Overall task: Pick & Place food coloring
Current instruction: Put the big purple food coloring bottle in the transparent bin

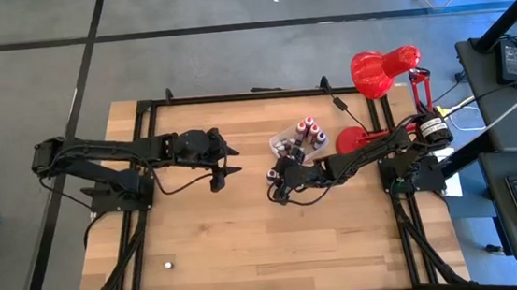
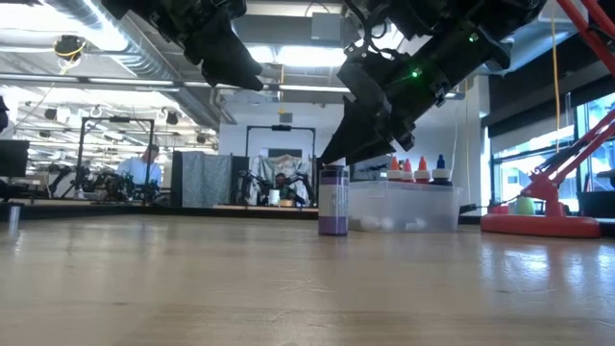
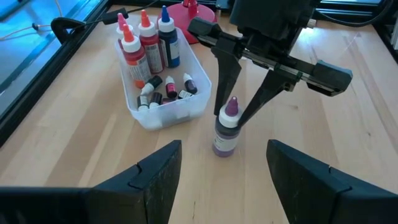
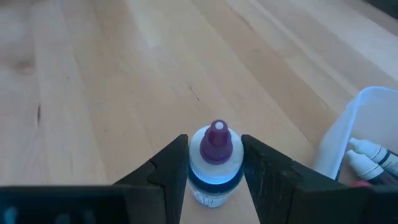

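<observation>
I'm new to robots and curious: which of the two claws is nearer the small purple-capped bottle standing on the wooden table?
The right gripper: its fingers flank the purple-capped bottle at the cap. The left gripper hangs open, farther off across the table.

The tabletop point(image 1: 247, 230) is light wood planking inside a black frame. A clear plastic tub point(image 3: 180, 109) sits on it toward the right side. A red desk lamp point(image 1: 379, 69) stands just beyond the tub, its round base point(image 2: 540, 225) on the tabletop. A small white object point(image 1: 168, 264) lies well apart, near the front left. Beyond the tabletop, a seated person point(image 2: 144, 171) is at a desk.
</observation>
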### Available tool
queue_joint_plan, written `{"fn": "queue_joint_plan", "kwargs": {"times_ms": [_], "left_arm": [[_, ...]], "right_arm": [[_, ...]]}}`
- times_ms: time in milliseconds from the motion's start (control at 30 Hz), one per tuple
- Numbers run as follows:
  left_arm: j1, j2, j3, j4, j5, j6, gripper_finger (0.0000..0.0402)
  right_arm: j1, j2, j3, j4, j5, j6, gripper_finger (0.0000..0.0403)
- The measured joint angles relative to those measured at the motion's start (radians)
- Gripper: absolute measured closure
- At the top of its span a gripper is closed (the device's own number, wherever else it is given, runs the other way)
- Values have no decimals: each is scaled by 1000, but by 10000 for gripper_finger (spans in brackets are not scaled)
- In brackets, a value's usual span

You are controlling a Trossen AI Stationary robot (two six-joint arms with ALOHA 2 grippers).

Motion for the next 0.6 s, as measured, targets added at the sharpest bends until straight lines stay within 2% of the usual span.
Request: {"fn": "queue_joint_plan", "kwargs": {"times_ms": [267,467,600], "left_arm": [[0,0,0,0,0,0,171],[0,0,0,0,0,0,171],[0,0,0,0,0,0,171]], "right_arm": [[-3,0,0,-4,12,-5,252],[-3,0,0,-5,33,-5,278],[-3,0,0,-5,35,-3,281]]}}
